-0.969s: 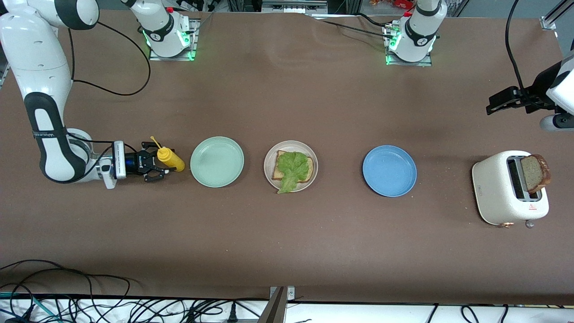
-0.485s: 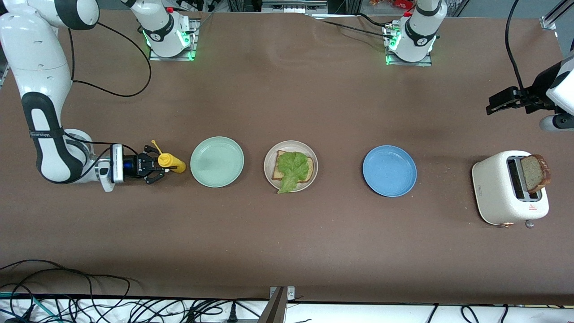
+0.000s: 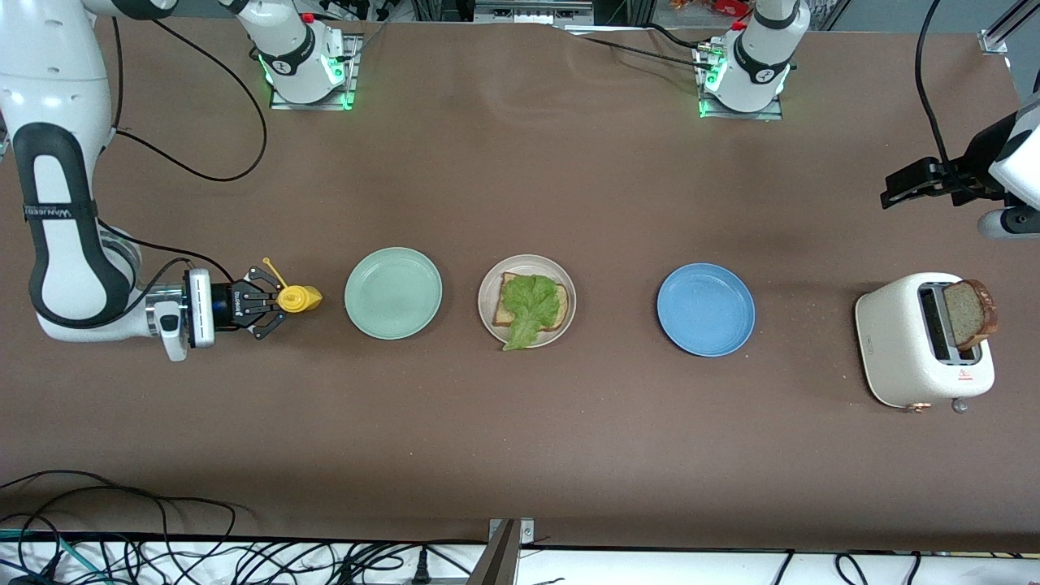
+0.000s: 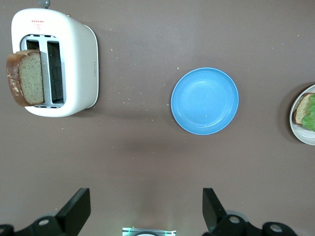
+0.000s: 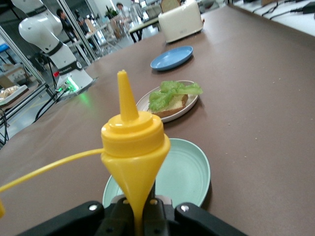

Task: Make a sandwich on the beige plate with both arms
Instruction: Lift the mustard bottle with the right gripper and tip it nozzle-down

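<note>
On the beige plate [image 3: 526, 262] in the table's middle lies one slice of brown bread [image 3: 507, 305] with a green lettuce leaf [image 3: 533, 310] on top, hanging over the rim. A second slice [image 3: 968, 314] stands in the white toaster [image 3: 898, 345]. My right gripper [image 3: 270, 304] is shut on a yellow squeeze bottle [image 3: 297, 299], beside the mint green plate toward the right arm's end; the bottle [image 5: 135, 142] is pinched thin between the fingers. My left gripper [image 3: 892, 192] hangs open and empty [image 4: 145, 210] high over the table by the toaster.
A mint green plate [image 3: 393, 292] sits between the bottle and the beige plate. A blue plate [image 3: 705, 309] lies between the beige plate and the toaster. Cables run along the table's edge nearest the front camera.
My right gripper has risen a little and shut on the yellow bottle. The left arm has not moved.
</note>
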